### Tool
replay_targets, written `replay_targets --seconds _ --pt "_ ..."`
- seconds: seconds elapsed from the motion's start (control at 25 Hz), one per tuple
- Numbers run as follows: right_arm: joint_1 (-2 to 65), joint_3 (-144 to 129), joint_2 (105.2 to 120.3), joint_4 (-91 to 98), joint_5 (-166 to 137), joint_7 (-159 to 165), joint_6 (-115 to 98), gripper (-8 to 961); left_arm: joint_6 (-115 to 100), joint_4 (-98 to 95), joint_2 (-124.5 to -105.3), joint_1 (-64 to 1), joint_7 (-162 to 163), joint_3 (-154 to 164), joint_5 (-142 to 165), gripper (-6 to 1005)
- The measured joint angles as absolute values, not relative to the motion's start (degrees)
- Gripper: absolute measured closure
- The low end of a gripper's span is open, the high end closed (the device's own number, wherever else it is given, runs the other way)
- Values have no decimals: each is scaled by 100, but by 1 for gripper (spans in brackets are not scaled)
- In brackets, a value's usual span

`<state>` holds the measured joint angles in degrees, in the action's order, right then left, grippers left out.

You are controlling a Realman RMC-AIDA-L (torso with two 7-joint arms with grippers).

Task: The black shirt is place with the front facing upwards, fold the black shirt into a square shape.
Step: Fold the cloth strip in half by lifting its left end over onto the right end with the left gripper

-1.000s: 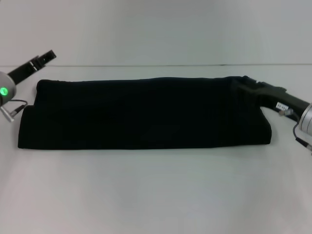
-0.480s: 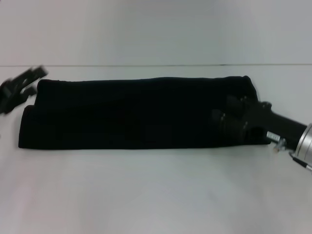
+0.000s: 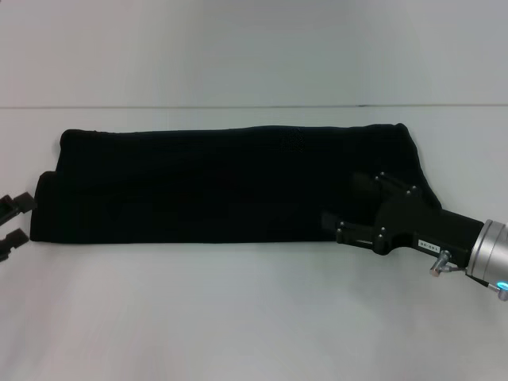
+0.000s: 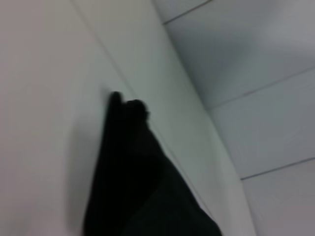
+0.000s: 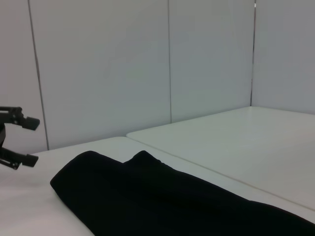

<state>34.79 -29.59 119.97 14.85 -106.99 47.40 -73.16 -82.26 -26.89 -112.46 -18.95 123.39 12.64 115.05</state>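
Across the middle of the white counter (image 3: pixel 254 317) lies the shirt (image 3: pixel 230 182), already folded lengthwise into a long black band running left to right, with a second layer stepping out at its left end. No lettering shows on the top face.

The right gripper (image 3: pixel 349 206) sits low over the near right part of the band, its fingers parted and holding nothing (the nearer finger reaches past the near edge, the other lies over the cloth). The left gripper (image 3: pixel 9 224) hangs just off the near left corner, also spread and empty; the right wrist view shows it too (image 5: pixel 17 140), apart from the cloth.

My guess is the step in hand is taking hold of the two ends, so the band can be folded across into a square. To do it well, each gripper should come in flat at counter level and bite through every layer at the near corner, not just the top one. The right one looks too far inward; a grip nearer the right end would carry the whole width. Lifting both near and far layers evenly should keep the edges lined up.
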Motion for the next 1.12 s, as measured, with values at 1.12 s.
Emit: replay_targets --seconds 1.12 --pt "3528 -2902 12014 1476 -10653 4737 -7364 8 -6784 -2513 -11197 -2267 13567 1913 11831 87"
